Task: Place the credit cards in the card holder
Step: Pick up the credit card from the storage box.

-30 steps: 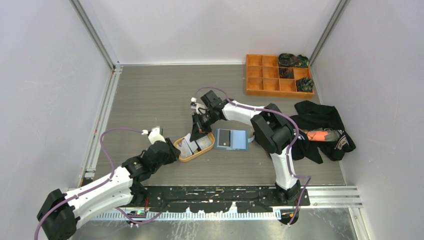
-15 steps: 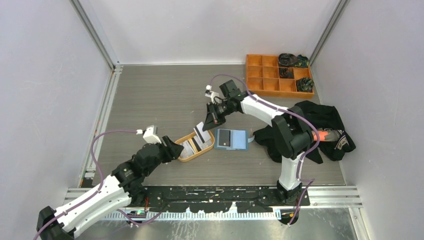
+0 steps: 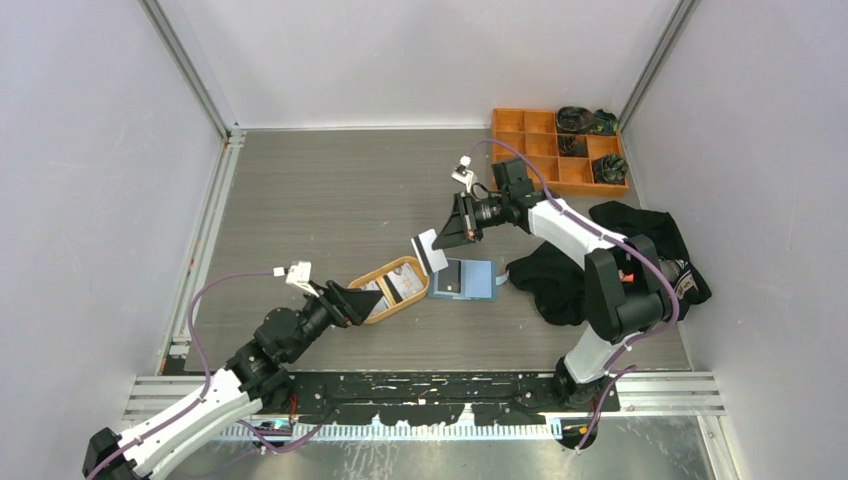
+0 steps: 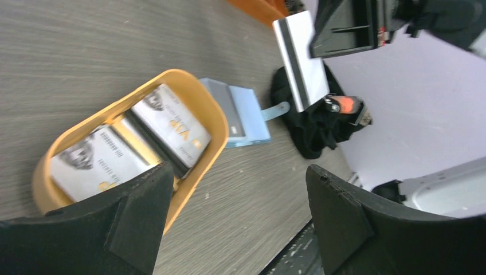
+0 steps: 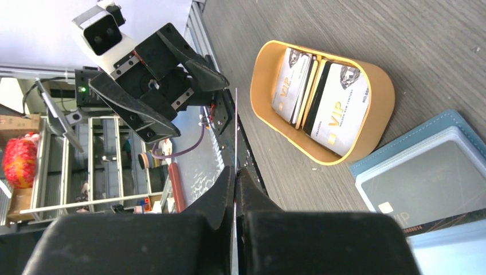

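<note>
Quick progress check from my end. I'm looking down at the grey tabletop (image 3: 330, 190). I'm ignoring the big stuff on the right, the orange compartment box (image 3: 520, 150) and the heap of black clothing (image 3: 640, 235), since neither is part of this job. The left hand (image 4: 239, 172) is hovering just at the near end of the orange oval tray (image 3: 385, 268), spread wide and gripping nothing. The right hand (image 3: 443, 238) is clenching tight on one striped card (image 3: 428, 252), pinching it by the edge. It's holding the card up in the air, roughly over where the tray and the card holder (image 3: 470, 280) meet in the top view. The holder is lying opened flat on the tabletop just right of the tray; whether they're touching or only nearly, I can't tell. Through its clear pocket I'm seeing what looks like one card already tucked in. The rest of the credit cards (image 5: 338, 112) are sitting stacked in the tray, at least three or four by my count. So I'm guessing we're early on: maybe one in, one in the air, and the bunch in the tray waiting.
</note>
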Motion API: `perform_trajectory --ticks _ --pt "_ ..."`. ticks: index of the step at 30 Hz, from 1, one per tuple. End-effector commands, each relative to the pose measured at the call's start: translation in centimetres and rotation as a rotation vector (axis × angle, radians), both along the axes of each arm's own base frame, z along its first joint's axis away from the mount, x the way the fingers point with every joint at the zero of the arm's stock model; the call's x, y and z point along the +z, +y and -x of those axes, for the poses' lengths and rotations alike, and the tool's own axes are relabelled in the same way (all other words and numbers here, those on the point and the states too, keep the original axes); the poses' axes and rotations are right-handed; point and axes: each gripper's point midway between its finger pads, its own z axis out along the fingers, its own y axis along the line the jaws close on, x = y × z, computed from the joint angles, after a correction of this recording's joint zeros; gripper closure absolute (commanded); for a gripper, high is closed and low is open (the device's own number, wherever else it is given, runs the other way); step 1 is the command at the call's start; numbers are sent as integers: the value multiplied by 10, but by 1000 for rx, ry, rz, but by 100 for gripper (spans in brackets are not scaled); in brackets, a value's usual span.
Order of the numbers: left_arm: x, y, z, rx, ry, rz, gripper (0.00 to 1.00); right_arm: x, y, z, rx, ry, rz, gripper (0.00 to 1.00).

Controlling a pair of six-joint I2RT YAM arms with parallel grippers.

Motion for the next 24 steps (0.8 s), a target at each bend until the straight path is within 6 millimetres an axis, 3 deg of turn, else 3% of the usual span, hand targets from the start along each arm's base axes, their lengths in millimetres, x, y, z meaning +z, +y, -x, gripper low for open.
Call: perform_trajectory --ticks 1,6,15,19,24 --pt "76 -17 1 -69 -201 211 15 38 -4 6 30 -85 -119 99" --pt "83 -43 -7 -136 -175 212 20 50 -3 10 32 -101 -161 99" --pt "89 -102 -34 -240 -156 287 44 46 2 15 44 -83 -174 99" --pt "102 -113 -41 -265 -199 382 54 43 5 18 59 -77 -174 99" --pt "96 -121 -49 -264 -174 394 64 43 6 20 69 -81 -173 99"
